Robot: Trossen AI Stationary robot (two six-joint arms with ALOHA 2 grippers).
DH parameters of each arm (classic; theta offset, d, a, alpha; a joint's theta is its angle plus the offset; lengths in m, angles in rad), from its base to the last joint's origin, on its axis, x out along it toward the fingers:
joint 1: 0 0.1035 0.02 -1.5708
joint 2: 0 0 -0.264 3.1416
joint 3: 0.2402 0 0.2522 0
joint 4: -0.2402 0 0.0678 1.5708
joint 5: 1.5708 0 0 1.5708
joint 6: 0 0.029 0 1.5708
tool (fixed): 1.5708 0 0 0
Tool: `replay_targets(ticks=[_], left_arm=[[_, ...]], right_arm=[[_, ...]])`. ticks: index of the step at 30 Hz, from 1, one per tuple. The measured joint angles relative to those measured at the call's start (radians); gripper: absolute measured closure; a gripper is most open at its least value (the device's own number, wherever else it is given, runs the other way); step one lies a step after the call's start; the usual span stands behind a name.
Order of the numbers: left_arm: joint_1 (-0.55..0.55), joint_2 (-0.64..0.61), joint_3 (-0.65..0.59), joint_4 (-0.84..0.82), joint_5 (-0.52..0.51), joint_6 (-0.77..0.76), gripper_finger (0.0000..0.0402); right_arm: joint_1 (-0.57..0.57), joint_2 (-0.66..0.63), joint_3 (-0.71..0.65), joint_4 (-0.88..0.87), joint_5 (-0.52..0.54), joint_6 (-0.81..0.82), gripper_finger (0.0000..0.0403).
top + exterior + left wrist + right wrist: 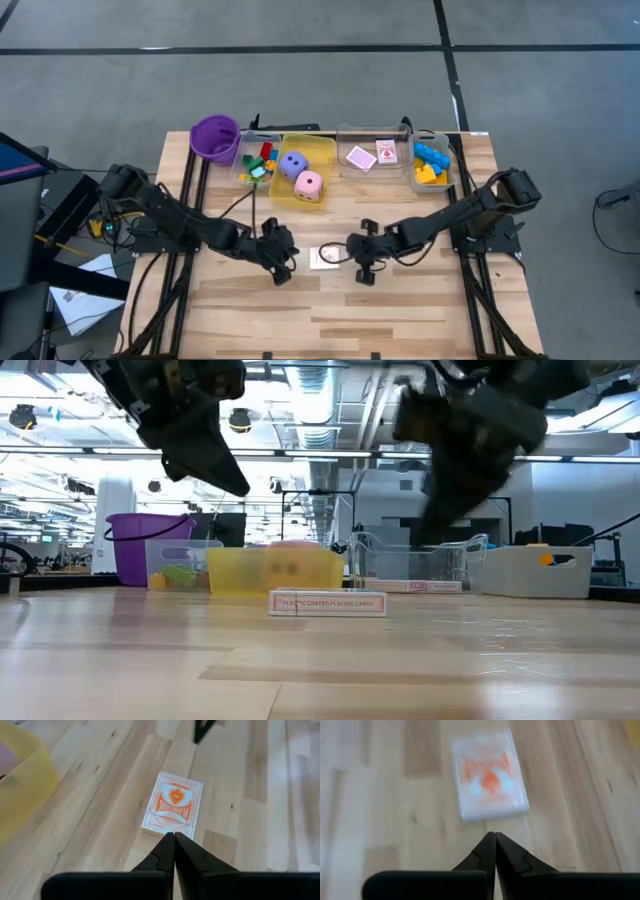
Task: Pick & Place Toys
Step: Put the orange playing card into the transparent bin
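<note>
Where the desk (pixel 420 320) is bare mid-surface, lies flat a card box (pixel 326 257); flanked by left gripper (pixel 281 268) and right gripper (pixel 365 270), jaws together, holding nothing.

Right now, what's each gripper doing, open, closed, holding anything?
Left gripper: closed, holding nothing, well above the table, left of the card box.
Right gripper: closed, holding nothing, facing the same card box from the other side.

A boxed deck of playing cards (pixel 325 257) lies flat, well in front of the yellow bin (pixel 322 153) holding two dice (pixel 301 174).
</note>
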Motion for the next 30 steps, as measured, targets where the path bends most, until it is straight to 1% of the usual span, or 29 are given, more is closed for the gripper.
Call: replay_targets(ticks=[2,5,7,13,16,18,20,25,28,30], left_arm=[[0.001,-0.008,0.000,0.000,0.000,0.000,0.0395],[0.002,-0.019,0.000,-0.029,0.003,0.009,0.0382],[0.002,-0.019,0.001,-0.049,0.004,0.010,0.0369],[0.011,-0.019,0.001,-0.070,0.004,0.018,0.0316],[0.019,-0.025,0.001,-0.064,0.004,0.060,0.0291],[0.026,-0.025,0.002,-0.059,0.004,0.062,0.0276],[0.028,-0.032,0.002,-0.064,0.004,0.063,0.0262],[0.029,-0.045,0.003,-0.064,0.005,0.062,0.0236],[0.028,-0.056,0.003,-0.069,0.005,0.061,0.0225],[0.028,-0.058,0.004,-0.057,0.005,0.054,0.0219]], right_arm=[[-0.007,-0.004,-0.003,-0.099,0.019,0.050,0.0386],[-0.020,-0.006,-0.002,-0.183,0.028,0.097,0.0353],[-0.025,-0.006,-0.002,-0.215,-0.001,0.113,0.0323],[-0.029,-0.009,-0.001,-0.216,-0.131,0.103,0.0208],[-0.028,-0.032,0.000,-0.213,-0.129,0.099,0.0156],[-0.018,-0.063,0.000,-0.218,-0.086,0.079,0.0135],[0.000,-0.104,0.000,-0.216,-0.021,0.049,0.0124],[0.062,-0.220,-0.025,-0.212,0.158,0.008,0.0120],[0.108,-0.293,-0.103,-0.164,0.283,0.028,0.0120],[0.139,-0.338,-0.186,-0.066,0.364,0.055,0.0120]])
